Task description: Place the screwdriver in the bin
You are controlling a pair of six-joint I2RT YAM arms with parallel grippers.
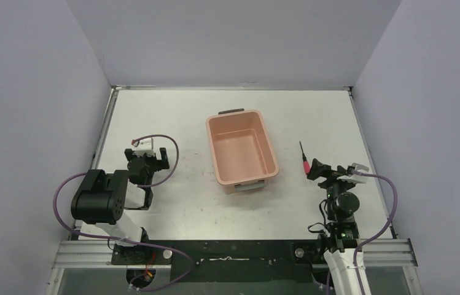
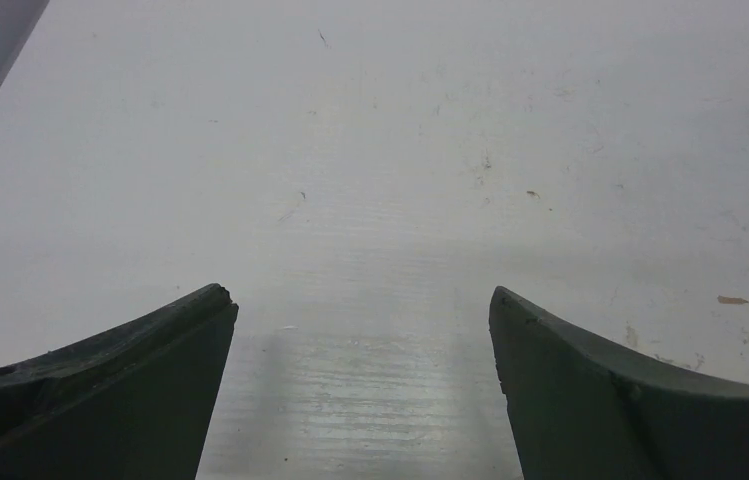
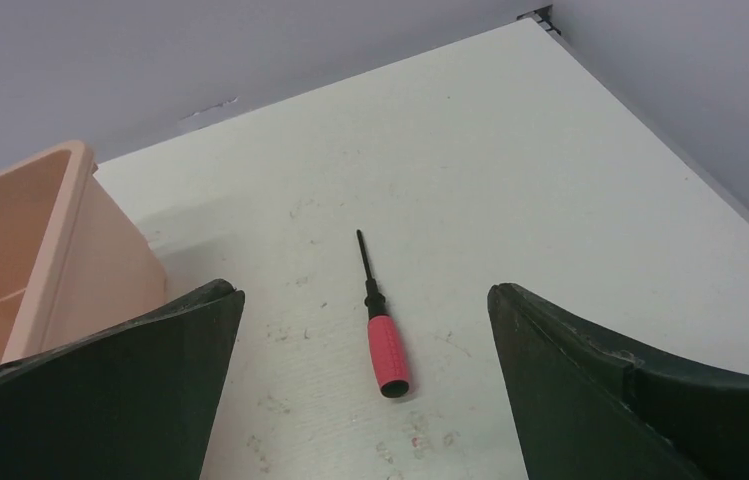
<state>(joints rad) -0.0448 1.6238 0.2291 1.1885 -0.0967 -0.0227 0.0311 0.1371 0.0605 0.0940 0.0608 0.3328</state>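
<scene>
Hovering with jaws spread wide, the right gripper [image 1: 315,170] has the screwdriver [image 3: 380,325] flat on the table [image 3: 550,200] just ahead, centred between its fingers, red handle nearest. The bin [image 3: 90,270] stands apart to the left. The left gripper [image 2: 362,295] is likewise spread.

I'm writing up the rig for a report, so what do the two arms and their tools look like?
The left arm and right arm have rounded black joint housings joined by white links. A purple cable loops along each, and each wrist carries a small white block. The left tool and right tool are black, with two dark curved fingers tapering to blunt tips.
</scene>
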